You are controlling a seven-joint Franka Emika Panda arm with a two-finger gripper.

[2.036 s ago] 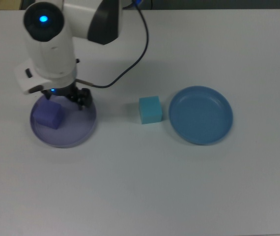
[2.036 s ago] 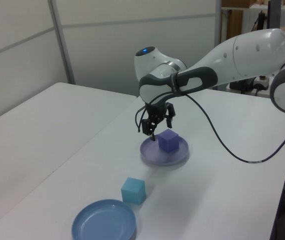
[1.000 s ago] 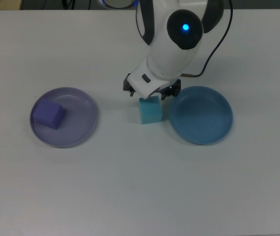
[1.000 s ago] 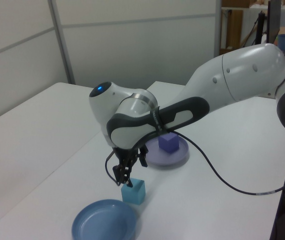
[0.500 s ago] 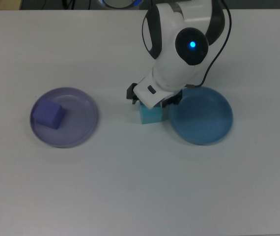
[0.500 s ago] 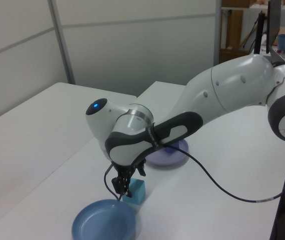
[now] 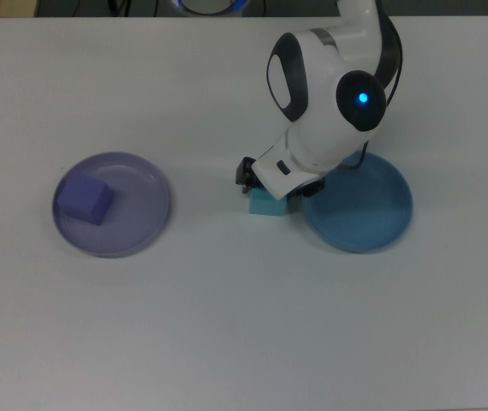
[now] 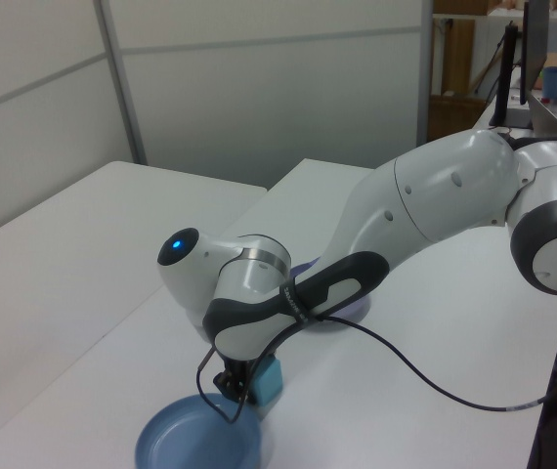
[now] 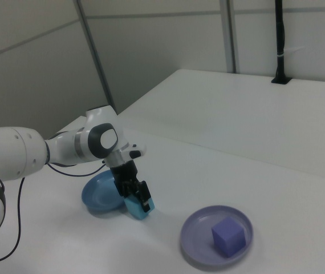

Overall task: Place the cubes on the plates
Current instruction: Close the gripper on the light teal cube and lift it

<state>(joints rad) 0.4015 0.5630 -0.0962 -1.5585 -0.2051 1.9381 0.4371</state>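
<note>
Halfway point: one cube plated, one in the hand's reach.

Seen in the right view near to far, the purple cube [image 9: 230, 236] sits on the lavender plate [image 9: 198, 251], so that half looks done. Beyond it, the hand [image 9: 138, 198] has its fingers down on either side of the turquoise cube [image 9: 139, 206], which rests on the counter [image 9: 288, 131] at the blue plate's [image 9: 97, 196] four o'clock; whether they are clenched cannot be told. Lifting it onto that plate remains.
</note>
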